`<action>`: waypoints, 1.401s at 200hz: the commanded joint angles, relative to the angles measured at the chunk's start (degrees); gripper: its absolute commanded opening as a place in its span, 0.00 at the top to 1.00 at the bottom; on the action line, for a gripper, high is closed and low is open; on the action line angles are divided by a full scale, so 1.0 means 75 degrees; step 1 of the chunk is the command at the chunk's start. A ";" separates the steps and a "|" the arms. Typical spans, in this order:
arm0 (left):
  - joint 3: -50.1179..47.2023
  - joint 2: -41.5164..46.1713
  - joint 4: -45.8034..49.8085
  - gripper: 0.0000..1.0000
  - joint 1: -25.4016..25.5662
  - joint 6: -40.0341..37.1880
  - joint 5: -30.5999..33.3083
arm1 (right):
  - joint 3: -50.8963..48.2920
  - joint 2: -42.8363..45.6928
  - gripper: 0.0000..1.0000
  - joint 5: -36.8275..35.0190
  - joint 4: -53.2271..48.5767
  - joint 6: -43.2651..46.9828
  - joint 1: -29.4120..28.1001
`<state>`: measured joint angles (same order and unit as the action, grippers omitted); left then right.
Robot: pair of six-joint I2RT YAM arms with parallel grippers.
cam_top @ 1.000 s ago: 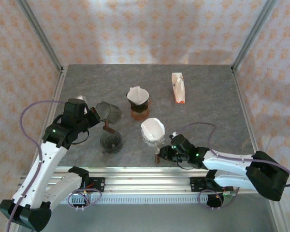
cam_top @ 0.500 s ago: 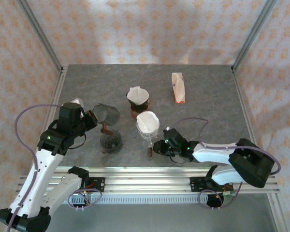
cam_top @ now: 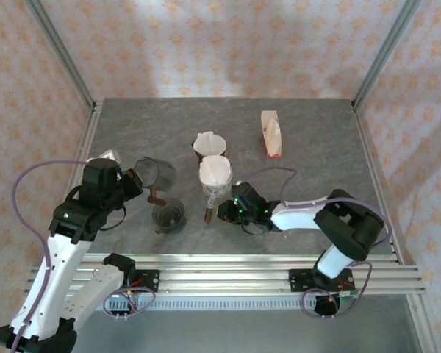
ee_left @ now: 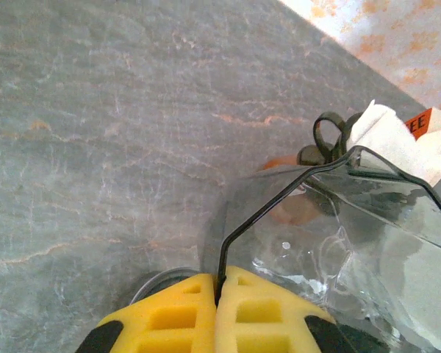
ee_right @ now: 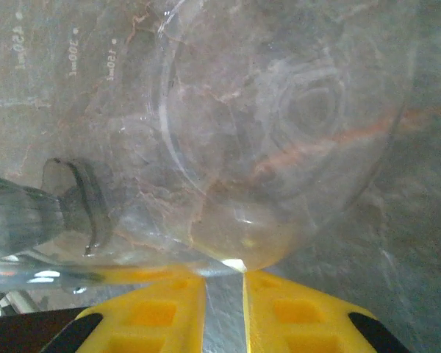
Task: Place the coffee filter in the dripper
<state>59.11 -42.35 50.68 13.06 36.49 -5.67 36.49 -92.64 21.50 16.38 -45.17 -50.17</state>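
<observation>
My left gripper (cam_top: 136, 179) (ee_left: 219, 283) is shut on the black rim of a clear glass jug (cam_top: 151, 172) (ee_left: 353, 220), held tilted above the table. My right gripper (cam_top: 225, 209) (ee_right: 224, 276) grips the clear glass base of a dripper (cam_top: 213, 193) (ee_right: 279, 110), its fingers narrowly apart on the glass. That dripper has a brown handle (cam_top: 208, 215), and a white coffee filter (cam_top: 214, 172) sits open in its top. Behind it, another white filter (cam_top: 209, 143) rests in a brown-based dripper (cam_top: 214, 156).
A glass vessel stands between the two grippers, just below the left-held jug. A white and orange filter packet (cam_top: 270, 134) lies at the back right. Metal frame posts border the grey stone table (cam_top: 316, 169).
My right arm has carried the filter-holding dripper left and away from the front edge, close to the brown-based dripper. My left arm has drawn its black-rimmed jug slightly left.
</observation>
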 commanded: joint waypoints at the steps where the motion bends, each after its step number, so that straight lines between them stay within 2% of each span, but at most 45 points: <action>1: 0.0397 0.0127 0.0040 1.00 -0.0064 -0.0116 0.0264 | 0.0391 -0.0351 0.80 -0.0031 0.0220 0.0159 0.0048; 42: 0.0516 0.0126 0.0102 1.00 -0.0065 -0.0125 0.0177 | 0.0659 -0.0666 0.80 -0.0065 0.0197 0.0116 0.0057; 75: 0.0700 0.0120 0.0167 1.00 -0.0057 -0.0175 -0.0171 | 0.0315 -0.0128 0.76 -0.0378 -0.0240 0.0066 0.0045; 97: 0.0825 0.0127 0.0239 1.00 -0.0064 -0.0224 -0.0470 | -0.0191 0.0808 0.70 -0.0925 -0.0909 -0.0001 0.0045; 153: 0.0683 0.0331 0.0290 1.00 0.0173 0.0079 -0.1390 | -0.0599 0.4209 0.59 -0.2929 -0.4127 0.0244 0.0022; 173: 0.0758 0.0292 0.0242 1.00 0.1164 0.0369 -0.1128 | -0.0386 0.4973 0.57 -0.3833 -0.5443 0.0184 0.0022; 210: 0.0908 -0.0114 0.0034 1.00 0.4393 0.0898 0.1040 | -0.0258 0.6153 0.51 -0.5190 -0.6848 0.0042 0.0033; 229: 0.1018 -0.0731 -0.0209 1.00 0.6069 0.1058 0.2162 | -0.0150 0.6599 0.49 -0.5782 -0.7545 -0.0069 0.0034; 243: 0.1176 -0.1350 -0.0335 1.00 0.7059 0.1058 0.2812 | -0.0086 0.6921 0.49 -0.6090 -0.7982 -0.0155 0.0045; 257: 0.1247 -0.2019 -0.0575 1.00 0.7498 0.1063 0.2869 | -0.0061 0.7255 0.48 -0.6260 -0.8311 -0.0234 0.0045; 280: 0.1177 -0.3047 -0.1085 1.00 0.7552 0.1066 0.2414 | -0.0072 0.7708 0.48 -0.6358 -0.8659 -0.0317 0.0049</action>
<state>66.94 -59.53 48.71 69.06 42.94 8.99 34.37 -37.76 -20.43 -41.28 -45.89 -50.04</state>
